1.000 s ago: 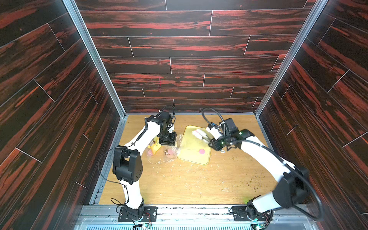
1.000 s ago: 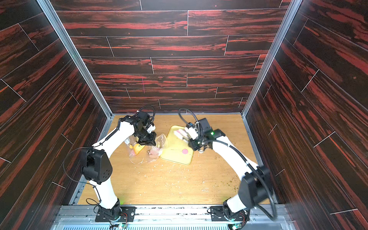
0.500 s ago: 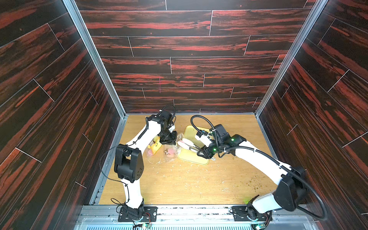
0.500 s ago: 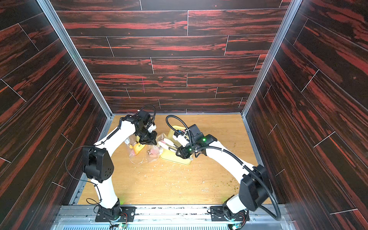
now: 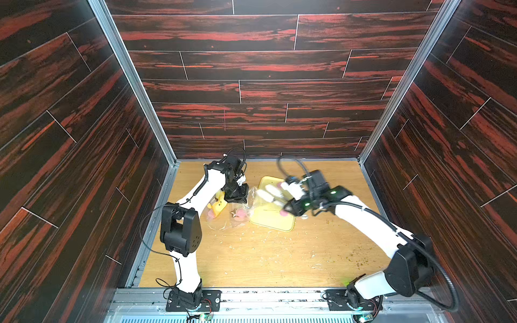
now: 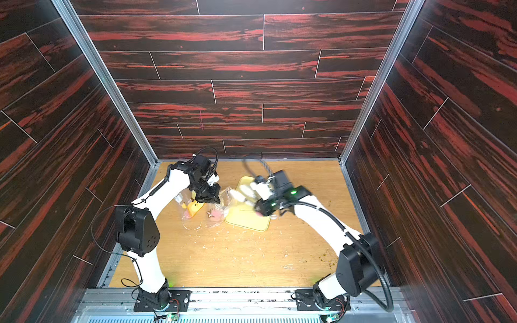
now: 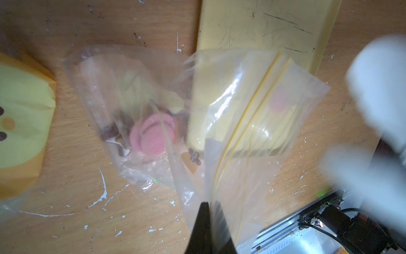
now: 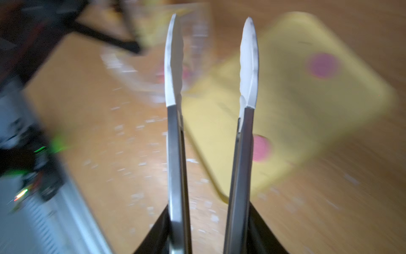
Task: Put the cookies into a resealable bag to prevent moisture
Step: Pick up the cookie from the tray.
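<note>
My right claw [image 8: 208,231]: clamped on the tongs [image 8: 174,136], whose tips have just sprung apart, empty, and swung back from the bag [image 7: 252,136] to the tray [image 8: 307,114]. One delivered, I judge; two cookies [image 8: 261,148] are left there. My left claw [image 7: 205,222]: pinching the bag's rim; the bag lies lengthwise off the tray's left edge, mouth toward the tray, the rest inside.

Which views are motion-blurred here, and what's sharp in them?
Right wrist view: tongs sharp, table and yellow tray streaked by motion blur. Left wrist view: bag and pink cookies fairly clear, the tongs' white tips smeared at the frame edge. Both top views: right arm smeared near its wrist, left arm crisp.
</note>
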Controlling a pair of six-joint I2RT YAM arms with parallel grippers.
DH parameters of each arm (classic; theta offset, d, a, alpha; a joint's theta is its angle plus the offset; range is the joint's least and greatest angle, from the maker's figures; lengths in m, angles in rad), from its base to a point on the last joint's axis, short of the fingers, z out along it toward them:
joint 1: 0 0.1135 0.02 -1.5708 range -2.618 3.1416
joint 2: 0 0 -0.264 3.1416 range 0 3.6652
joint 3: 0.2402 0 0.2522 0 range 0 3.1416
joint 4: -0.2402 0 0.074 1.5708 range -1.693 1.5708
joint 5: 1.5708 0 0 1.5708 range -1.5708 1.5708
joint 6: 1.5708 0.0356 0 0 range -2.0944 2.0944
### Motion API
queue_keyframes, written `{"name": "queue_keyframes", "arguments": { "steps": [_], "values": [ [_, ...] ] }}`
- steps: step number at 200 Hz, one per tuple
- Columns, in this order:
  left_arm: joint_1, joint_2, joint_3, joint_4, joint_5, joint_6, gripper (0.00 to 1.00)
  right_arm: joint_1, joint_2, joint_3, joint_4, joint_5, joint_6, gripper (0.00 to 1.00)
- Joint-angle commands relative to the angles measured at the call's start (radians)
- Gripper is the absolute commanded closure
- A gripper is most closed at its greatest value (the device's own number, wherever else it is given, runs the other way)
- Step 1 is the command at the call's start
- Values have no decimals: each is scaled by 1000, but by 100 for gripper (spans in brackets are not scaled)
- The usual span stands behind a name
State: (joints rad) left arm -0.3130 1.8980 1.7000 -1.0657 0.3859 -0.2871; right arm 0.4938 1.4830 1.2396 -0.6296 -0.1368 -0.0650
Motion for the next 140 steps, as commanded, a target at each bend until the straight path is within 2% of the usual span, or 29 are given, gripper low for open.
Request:
{"name": "queue_keyframes", "arguments": {
  "steps": [1,40,80,140],
  "values": [
    [6,-69,17,-16,9,14,100,-30,12,7,-60,166,-37,52],
    [6,-74,15,-16,5,9,100,-36,222,135,-52,279,-86,52],
    [6,-86,5,-16,-14,10,100,-63,423,305,-80,258,-99,52],
    [9,-80,1,-16,-9,11,100,-67,571,425,-116,229,-123,53]
  ]
}}
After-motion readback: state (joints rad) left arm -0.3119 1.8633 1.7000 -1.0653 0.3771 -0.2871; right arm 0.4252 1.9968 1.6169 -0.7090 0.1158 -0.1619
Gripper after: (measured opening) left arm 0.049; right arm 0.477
